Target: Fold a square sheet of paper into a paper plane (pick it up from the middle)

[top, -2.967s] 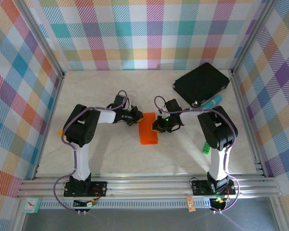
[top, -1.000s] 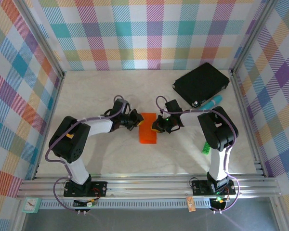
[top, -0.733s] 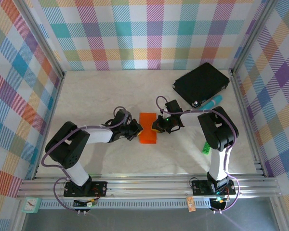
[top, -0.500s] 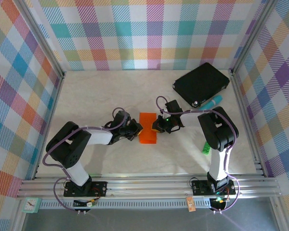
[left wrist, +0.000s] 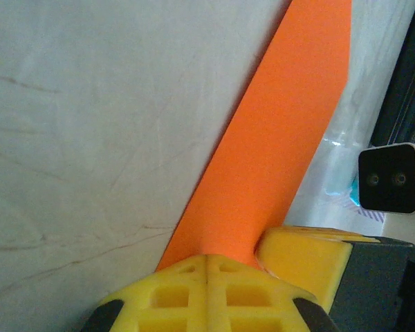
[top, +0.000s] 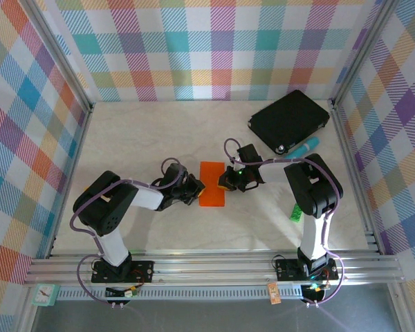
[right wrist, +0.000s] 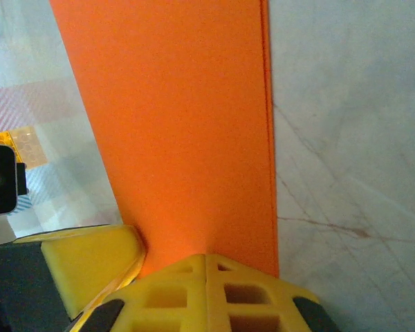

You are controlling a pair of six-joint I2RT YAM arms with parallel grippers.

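both arms stretched low inward; left hand [top: 196, 187], right hand [top: 225, 181] at opposite edges, tips on orange paper [top: 211, 195].

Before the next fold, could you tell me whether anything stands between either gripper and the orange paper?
Nothing visible does. The shut left gripper sits at the left edge of the folded orange paper, and the shut right gripper at its right edge, tips against it. The black pad lies well off at the back right.
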